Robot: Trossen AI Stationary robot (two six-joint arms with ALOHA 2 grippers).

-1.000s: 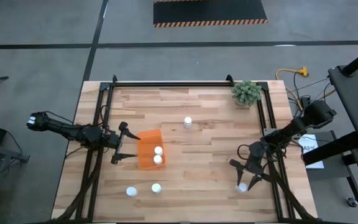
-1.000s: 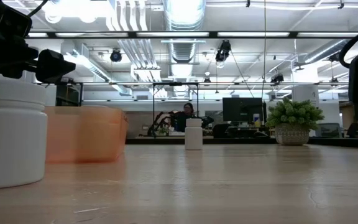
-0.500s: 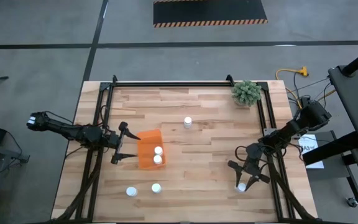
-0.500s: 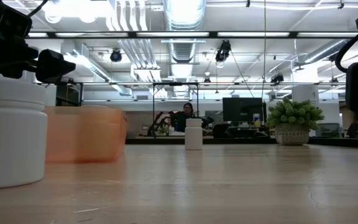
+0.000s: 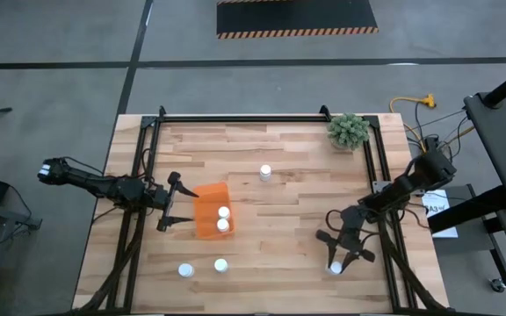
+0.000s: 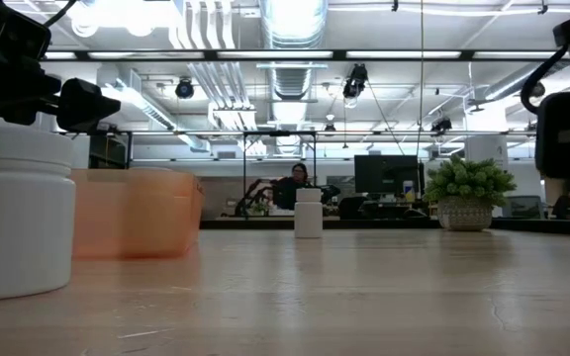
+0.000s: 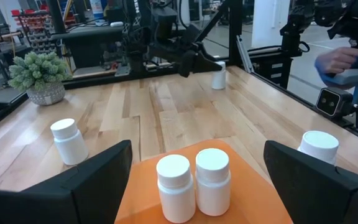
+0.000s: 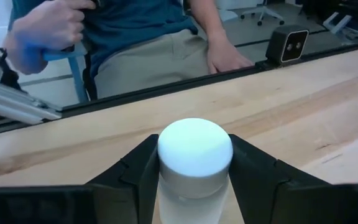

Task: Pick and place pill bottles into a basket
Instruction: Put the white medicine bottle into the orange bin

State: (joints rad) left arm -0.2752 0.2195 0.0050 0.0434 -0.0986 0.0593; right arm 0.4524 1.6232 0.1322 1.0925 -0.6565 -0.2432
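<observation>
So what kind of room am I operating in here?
Likely a robotics lab or workshop: exposed ceiling ducts and strip lights, hazard-striped floor mat, desks with monitors behind the wooden table.

1. The table [image 5: 262, 211] beneath me is jointed wood planks with visible grain and a smooth, satin finish.
2. The pill bottles [image 7: 194, 180] are white plastic, matt, with smooth caps.
3. The basket [image 5: 207, 211] is translucent orange plastic with a slight gloss.
4. My right claw [image 8: 194, 165] has dark, matt, plastic-looking fingers [image 8: 260, 174].
5. The plant [image 7: 39, 70] looks fuzzy, in a rough-textured pot.
</observation>
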